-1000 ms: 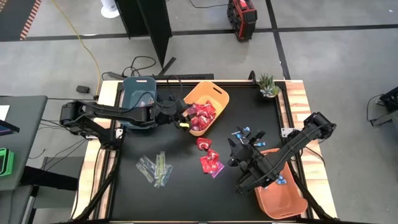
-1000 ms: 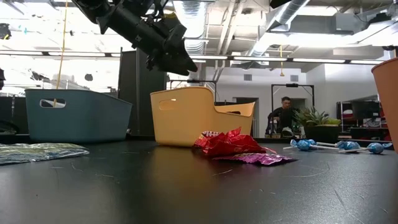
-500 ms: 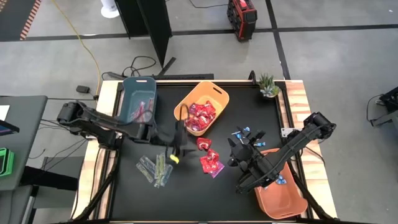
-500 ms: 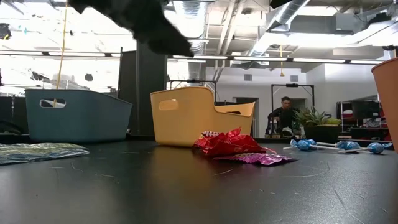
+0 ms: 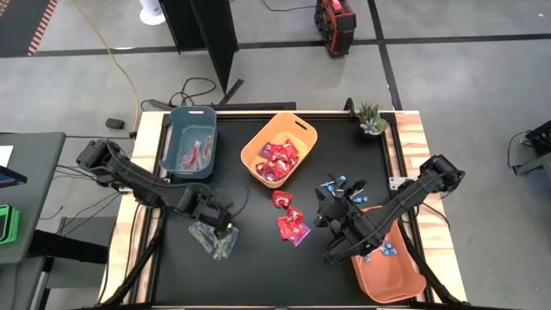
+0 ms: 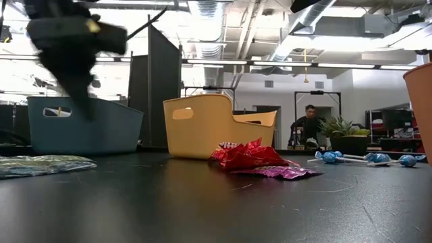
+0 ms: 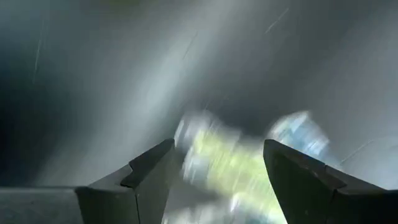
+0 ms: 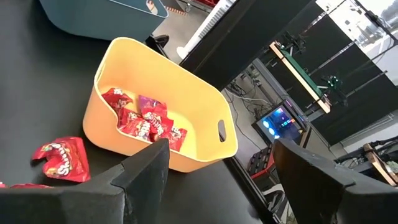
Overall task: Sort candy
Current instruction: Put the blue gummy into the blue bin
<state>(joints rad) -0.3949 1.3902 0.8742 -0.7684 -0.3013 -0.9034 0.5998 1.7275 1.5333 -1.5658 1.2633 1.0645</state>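
Clear green stick packets [image 5: 215,238] lie flat on the black table near its left front. My left gripper [image 7: 217,158] hovers just over them, open and pointing steeply down; they show blurred between its fingers, untouched. In the high view that gripper [image 5: 222,226] is at their far edge. Red square packets [image 5: 290,217] lie mid-table, and more fill the yellow bin [image 5: 303,133]. Blue lollipops [image 5: 337,184] lie to the right. My right gripper [image 5: 327,208] waits open between the red packets and the lollipops, holding nothing.
A blue bin [image 5: 176,138] with a few sweets stands at the far left, and an orange bin [image 5: 392,275] at the near right under my right arm. A small potted plant [image 5: 372,119] sits at the far right corner. Bare table lies along the near edge.
My left gripper has swung from above the yellow bin toward the table's near left, sinking and tipping from a downward slant to steeply downward, until it stands over the green stick packets. The candy on the table has not moved.
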